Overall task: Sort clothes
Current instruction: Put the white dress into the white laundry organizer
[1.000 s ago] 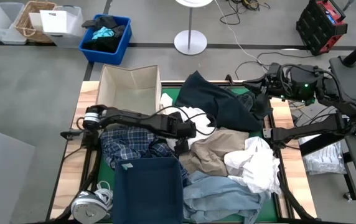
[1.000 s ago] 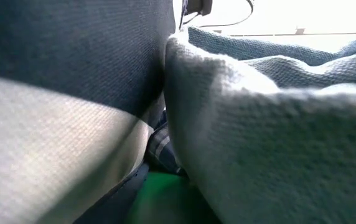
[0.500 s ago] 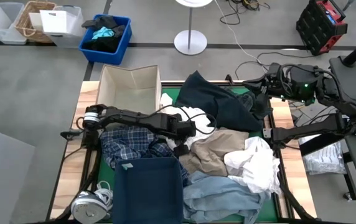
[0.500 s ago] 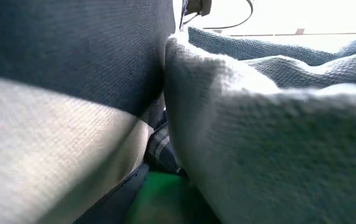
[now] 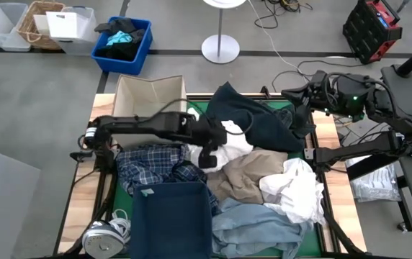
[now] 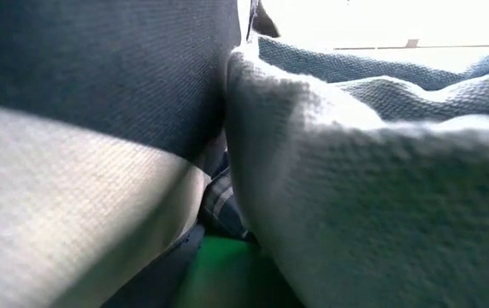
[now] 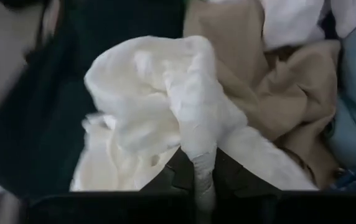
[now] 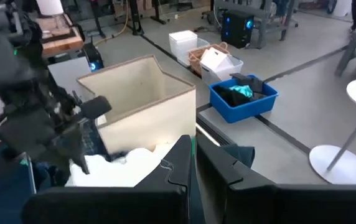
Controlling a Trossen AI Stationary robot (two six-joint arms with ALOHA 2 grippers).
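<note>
From above, the left gripper [image 5: 207,155] clamps a white shirt [image 5: 229,144] amid the clothes [image 5: 263,191] on the worktop [image 5: 105,108], while the wrist view shows its fingers [image 7: 181,171] pinching that shirt [image 7: 165,93]; the right gripper's [image 8: 193,163] fingers sit together.

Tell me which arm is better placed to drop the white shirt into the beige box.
Left. The left gripper is shut on the white shirt, lifted over the pile right beside the beige box. The right gripper sits at the table's far right edge, shut and holding nothing.
</note>
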